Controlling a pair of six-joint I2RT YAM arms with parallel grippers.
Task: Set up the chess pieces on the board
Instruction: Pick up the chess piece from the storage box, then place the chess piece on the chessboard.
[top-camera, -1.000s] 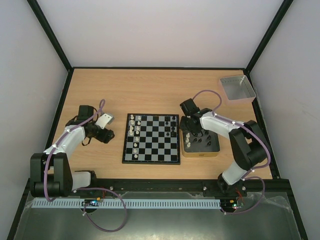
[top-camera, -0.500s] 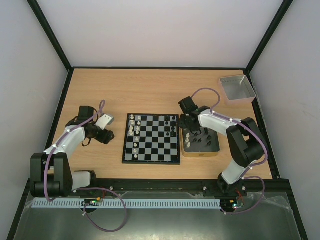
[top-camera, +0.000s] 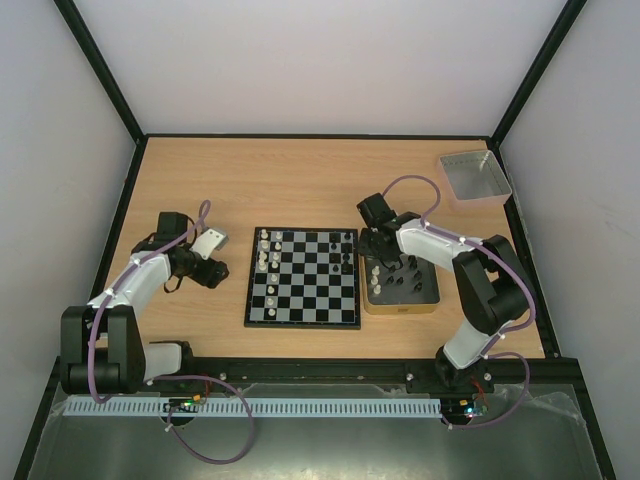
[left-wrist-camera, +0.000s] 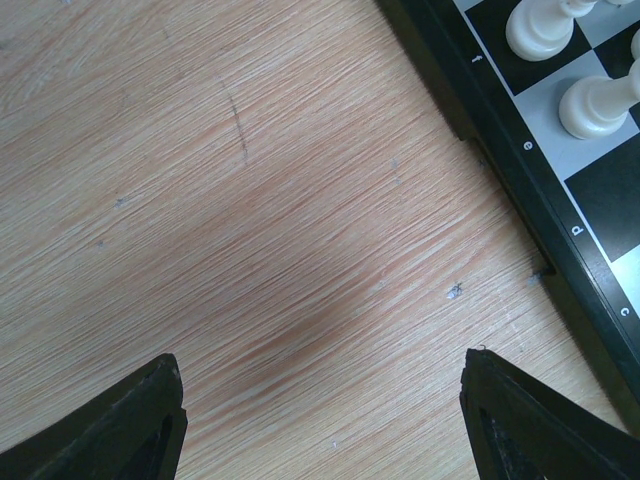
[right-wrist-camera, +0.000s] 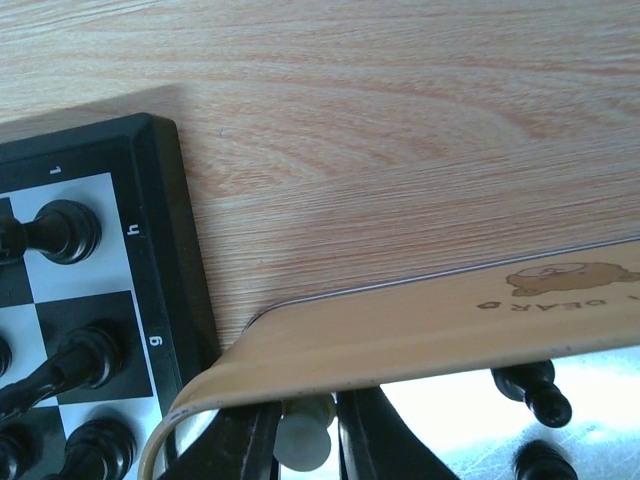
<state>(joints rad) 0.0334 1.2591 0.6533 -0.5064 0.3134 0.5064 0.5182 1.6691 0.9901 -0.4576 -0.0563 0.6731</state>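
Right gripper (right-wrist-camera: 305, 452) down in gold-tan rectangular tin (right-wrist-camera: 420, 320), clenched on small whitish chess piece (right-wrist-camera: 302, 434), upright. Black-and-white checked board (top-camera: 303, 277) lies directly to its left, touching tin; I judge lift over rim first. Left gripper (left-wrist-camera: 320, 400) spread wide, holding nothing, beside board's other edge.

The board (right-wrist-camera: 165, 180) border reads h, g; the tin (right-wrist-camera: 400, 330) reads DEAR.

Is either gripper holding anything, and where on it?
Right gripper pinches a whitish chess piece by its sides inside the tin; exact height unclear. Left gripper open, empty.
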